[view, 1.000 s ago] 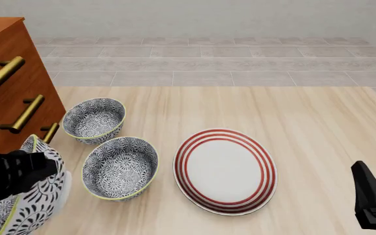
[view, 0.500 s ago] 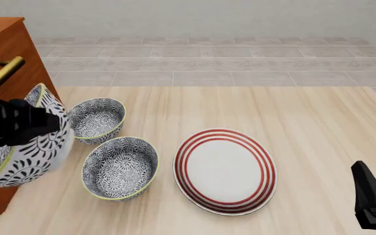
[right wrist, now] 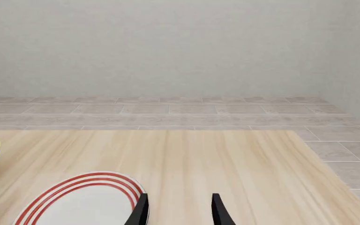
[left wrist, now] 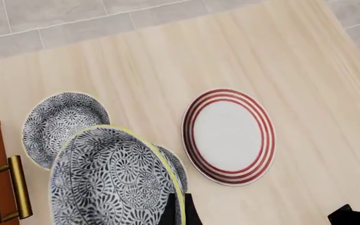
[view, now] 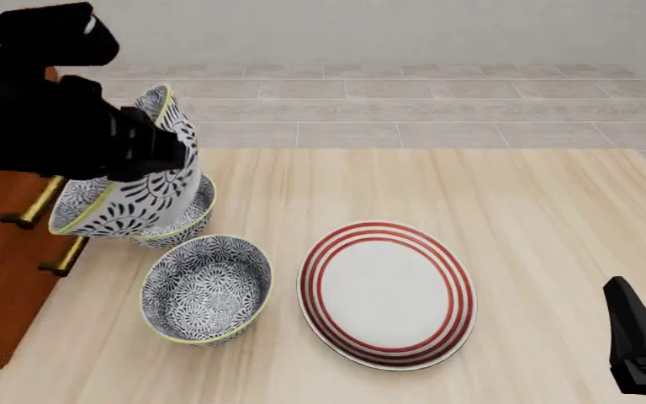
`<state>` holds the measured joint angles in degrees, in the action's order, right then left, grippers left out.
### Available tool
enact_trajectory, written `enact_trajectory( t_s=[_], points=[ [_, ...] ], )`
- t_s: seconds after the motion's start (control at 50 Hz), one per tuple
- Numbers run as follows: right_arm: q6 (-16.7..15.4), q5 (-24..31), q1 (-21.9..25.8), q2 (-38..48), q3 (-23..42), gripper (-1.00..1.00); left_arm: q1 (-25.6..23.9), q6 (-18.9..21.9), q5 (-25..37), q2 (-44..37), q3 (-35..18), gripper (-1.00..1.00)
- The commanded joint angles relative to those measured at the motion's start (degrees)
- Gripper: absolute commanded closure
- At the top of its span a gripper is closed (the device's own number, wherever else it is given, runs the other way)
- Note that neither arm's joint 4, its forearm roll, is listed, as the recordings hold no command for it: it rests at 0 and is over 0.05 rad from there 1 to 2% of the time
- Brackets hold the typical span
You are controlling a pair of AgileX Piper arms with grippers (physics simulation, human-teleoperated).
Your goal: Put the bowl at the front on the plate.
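Hiding the far bowl (view: 188,223), the lifted bowl (view: 132,198) tilts.

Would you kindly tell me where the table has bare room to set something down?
Bare wood lies right of the plate toward the table's right edge, and behind it up to the tiled floor. The left is crowded: two resting bowls beside the wooden drawer unit, the held bowl above.

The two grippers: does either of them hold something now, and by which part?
The left gripper holds the bowl by its rim, tilted, in the air. The right gripper is open and holds nothing.
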<state>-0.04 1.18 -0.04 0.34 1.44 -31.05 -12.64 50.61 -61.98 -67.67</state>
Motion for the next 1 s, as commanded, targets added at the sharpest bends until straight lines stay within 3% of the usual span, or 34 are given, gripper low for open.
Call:
enact_trajectory(
  t_s=[0.02, 0.08, 0.26, 0.34, 0.46, 0.7, 1.0],
  points=[
    [0.0, -0.4, 0.0, -0.1, -0.5, -1.00, -0.7, 4.0, -3.2, -5.4, -3.5, 1.00],
    [0.0, -0.4, 0.0, -0.1, -0.5, -1.00, 0.0, 7.3, -3.6, -6.1, -4.9, 1.00],
    [0.0, -0.4, 0.0, -0.1, -0.5, -1.00, -5.2, 5.6, -6.1, -11.1, -4.9, 1.00],
    [0.0, -0.4, 0.0, -0.1, -0.5, -1.00, -5.3, 7.0, -7.0, -12.0, -5.2, 1.00],
    [0.0, -0.4, 0.0, -0.1, -0.5, -1.00, -7.5, 4.7, -7.3, -15.4, -7.4, 1.00],
    [0.0, -0.4, 0.0, -0.1, -0.5, -1.00, -10.0, 6.6, -8.7, -19.4, -9.3, 1.00],
    [0.0, -0.4, 0.0, -0.1, -0.5, -1.00, -15.6, 5.5, -12.0, -26.1, -9.7, 1.00]
  ],
)
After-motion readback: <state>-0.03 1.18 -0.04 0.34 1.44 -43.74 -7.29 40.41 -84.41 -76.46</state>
